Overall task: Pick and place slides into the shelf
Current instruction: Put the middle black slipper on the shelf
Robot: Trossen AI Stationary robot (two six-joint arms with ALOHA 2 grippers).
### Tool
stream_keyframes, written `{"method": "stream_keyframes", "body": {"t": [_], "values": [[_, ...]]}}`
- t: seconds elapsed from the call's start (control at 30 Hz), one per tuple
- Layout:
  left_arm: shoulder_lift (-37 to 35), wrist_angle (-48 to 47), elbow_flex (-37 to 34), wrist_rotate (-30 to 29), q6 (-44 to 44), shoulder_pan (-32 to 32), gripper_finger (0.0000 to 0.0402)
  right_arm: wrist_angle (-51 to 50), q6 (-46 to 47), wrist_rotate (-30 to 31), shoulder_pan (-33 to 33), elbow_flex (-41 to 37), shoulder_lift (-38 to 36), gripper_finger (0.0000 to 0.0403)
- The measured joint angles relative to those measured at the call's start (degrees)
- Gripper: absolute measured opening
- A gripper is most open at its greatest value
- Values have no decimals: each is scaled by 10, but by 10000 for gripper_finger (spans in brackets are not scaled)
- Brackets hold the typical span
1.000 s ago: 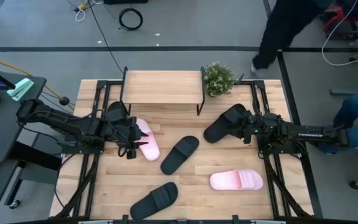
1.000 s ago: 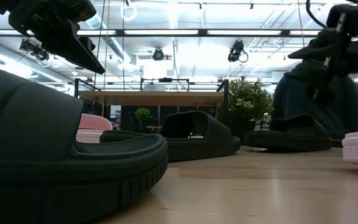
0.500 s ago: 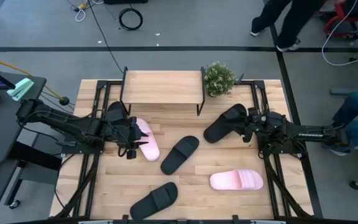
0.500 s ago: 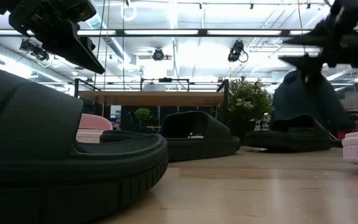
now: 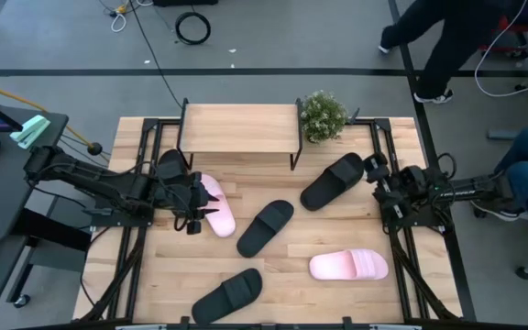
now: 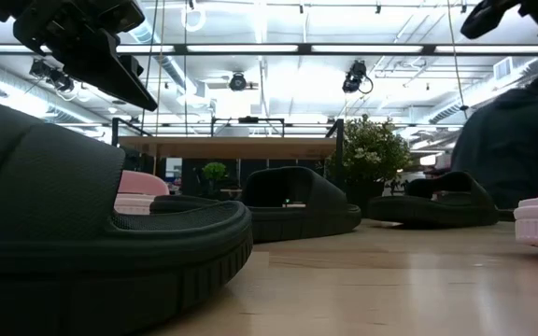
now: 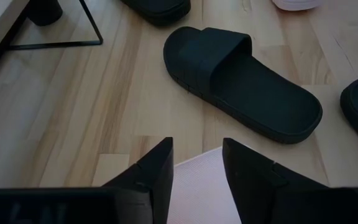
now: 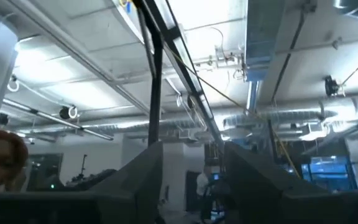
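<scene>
Six slides are lying on the desk [image 5: 337, 293] below the shelf [image 5: 240, 127] — none is sitting on it. The left pincer [image 5: 194, 203] is hovering over a pink slide [image 5: 214, 207], fingers parted and empty. The right pincer [image 5: 374, 168] is hanging beside a black slide [image 5: 332, 181] — parted, pointing upward.

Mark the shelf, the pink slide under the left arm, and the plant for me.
shelf [image 5: 238, 126], high view, middle of its wooden top board.
pink slide [image 5: 218, 214], high view, its strap.
plant [image 5: 323, 116], high view, centre of its foliage.
</scene>
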Motion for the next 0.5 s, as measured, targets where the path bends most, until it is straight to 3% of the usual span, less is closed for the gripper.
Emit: {"method": "stream_keyframes", "body": {"t": [0.2,0.5], "values": [[0,0,0,0,0,0,135,-3,-59,2,1,0,0,177],[0,0,0,0,0,0,141,-9,-37,-2,1,1,0,177]]}}
